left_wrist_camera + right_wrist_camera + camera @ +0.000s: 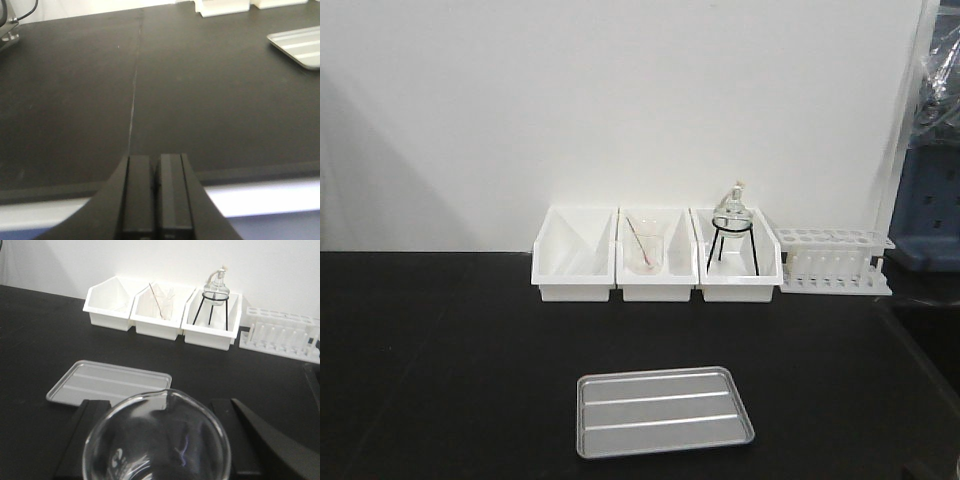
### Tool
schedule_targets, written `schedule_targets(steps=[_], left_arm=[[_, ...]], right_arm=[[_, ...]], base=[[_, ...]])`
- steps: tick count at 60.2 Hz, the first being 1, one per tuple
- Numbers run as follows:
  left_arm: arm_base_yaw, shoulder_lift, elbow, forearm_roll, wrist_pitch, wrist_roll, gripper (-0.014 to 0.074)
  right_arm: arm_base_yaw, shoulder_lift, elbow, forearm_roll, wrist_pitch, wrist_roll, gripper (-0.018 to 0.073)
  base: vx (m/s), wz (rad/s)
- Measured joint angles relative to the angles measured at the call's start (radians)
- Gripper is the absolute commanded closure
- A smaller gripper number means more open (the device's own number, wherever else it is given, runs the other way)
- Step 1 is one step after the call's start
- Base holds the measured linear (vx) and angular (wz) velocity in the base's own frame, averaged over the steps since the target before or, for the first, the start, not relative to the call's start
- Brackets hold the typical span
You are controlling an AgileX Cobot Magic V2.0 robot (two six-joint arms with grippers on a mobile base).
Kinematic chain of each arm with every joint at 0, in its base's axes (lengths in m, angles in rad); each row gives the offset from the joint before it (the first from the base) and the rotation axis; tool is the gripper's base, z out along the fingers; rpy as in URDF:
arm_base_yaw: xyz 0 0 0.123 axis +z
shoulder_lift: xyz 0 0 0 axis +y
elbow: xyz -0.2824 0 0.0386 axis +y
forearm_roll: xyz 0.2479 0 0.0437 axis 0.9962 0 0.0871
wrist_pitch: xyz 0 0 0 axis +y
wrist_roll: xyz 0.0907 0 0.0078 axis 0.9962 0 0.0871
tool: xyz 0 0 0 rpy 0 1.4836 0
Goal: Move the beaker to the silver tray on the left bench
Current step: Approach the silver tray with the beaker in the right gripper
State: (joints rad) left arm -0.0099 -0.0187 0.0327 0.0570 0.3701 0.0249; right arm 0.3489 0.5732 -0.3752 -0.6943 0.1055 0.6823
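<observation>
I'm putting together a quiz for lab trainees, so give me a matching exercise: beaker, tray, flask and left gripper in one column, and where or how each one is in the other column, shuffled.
1. beaker
2. tray
3. flask
4. left gripper

A. shut, holding nothing
B. in the right gripper
C. on the bench, nothing in it
D. on a tripod in a bin

Pairs: 1-B, 2-C, 3-D, 4-A
</observation>
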Motion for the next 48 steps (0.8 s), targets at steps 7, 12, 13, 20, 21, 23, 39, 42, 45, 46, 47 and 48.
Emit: schedule_targets(steps=[7,12,13,20,21,23,39,42,45,46,47,48], left_arm=[[0.000,0.000,0.000,0.000,0.000,0.000,0.0595],[0.000,0.000,0.000,0.000,0.000,0.000,0.0595],[0.000,0.000,0.000,0.000,0.000,0.000,0.0595],[0.000,0.000,0.000,0.000,0.000,0.000,0.0595],[0.000,0.000,0.000,0.000,0.000,0.000,0.0595],[0.000,0.000,0.000,0.000,0.000,0.000,0.0595],[0.000,0.000,0.000,0.000,0.000,0.000,0.0595],[0.000,0.000,0.000,0.000,0.000,0.000,0.0595],[0.000,0.000,0.000,0.000,0.000,0.000,0.0595],[0.000,0.000,0.000,0.000,0.000,0.000,0.0595],[0.000,0.000,0.000,0.000,0.000,0.000,0.0595],[0.000,0.000,0.000,0.000,0.000,0.000,0.0595]], right_arm=[[0.000,0.000,0.000,0.000,0.000,0.000,0.0571],[0.000,0.000,0.000,0.000,0.000,0.000,0.0571],[0.000,0.000,0.000,0.000,0.000,0.000,0.0571],[0.000,0.000,0.000,0.000,0.000,0.000,0.0571],[0.000,0.000,0.000,0.000,0.000,0.000,0.0571],[0.000,0.000,0.000,0.000,0.000,0.000,0.0571],[0.000,0.000,0.000,0.000,0.000,0.000,0.0571],[0.000,0.000,0.000,0.000,0.000,0.000,0.0571],[0.000,0.000,0.000,0.000,0.000,0.000,0.0571],[0.000,0.000,0.000,0.000,0.000,0.000,0.0571],[0.000,0.000,0.000,0.000,0.000,0.000,0.0571],[0.000,0.000,0.000,0.000,0.000,0.000,0.0571]], base=[[0.38,0.02],[0.33,-0.01],[0.30,-0.02],[0.26,-0.03],[0.22,-0.05],[0.20,-0.05],[0.12,-0.04],[0.07,-0.02],[0.05,-0.01],[0.04,0.00],[0.04,-0.01],[0.04,-0.01]])
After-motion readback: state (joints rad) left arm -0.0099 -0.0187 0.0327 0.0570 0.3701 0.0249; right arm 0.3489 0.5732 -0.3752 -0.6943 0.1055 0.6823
